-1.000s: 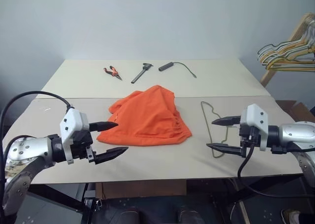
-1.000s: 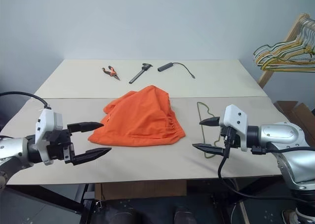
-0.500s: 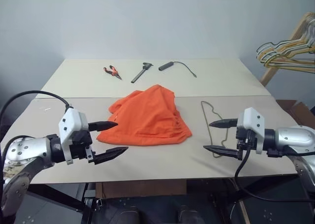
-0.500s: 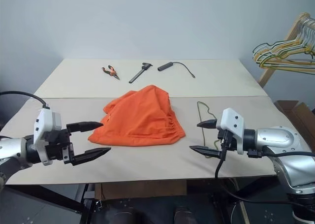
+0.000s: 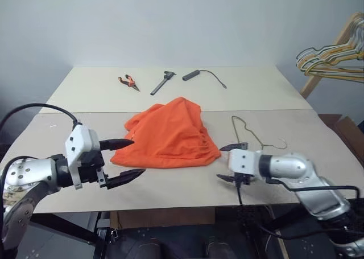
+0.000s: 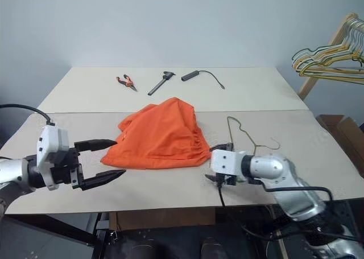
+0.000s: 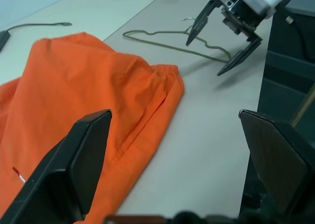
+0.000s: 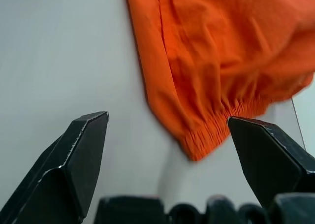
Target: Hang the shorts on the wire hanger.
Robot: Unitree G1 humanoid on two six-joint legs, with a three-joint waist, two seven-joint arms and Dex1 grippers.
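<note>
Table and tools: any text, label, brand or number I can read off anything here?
None readable. No lettering shows on the shorts, the hanger or the table. The pliers and the other far tools are too small to show any marking.

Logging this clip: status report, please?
Left gripper open, empty, beside the shorts. Right gripper open, aimed at the waistband corner. Wire hanger flat on the table, untouched. Nothing in the way.
</note>
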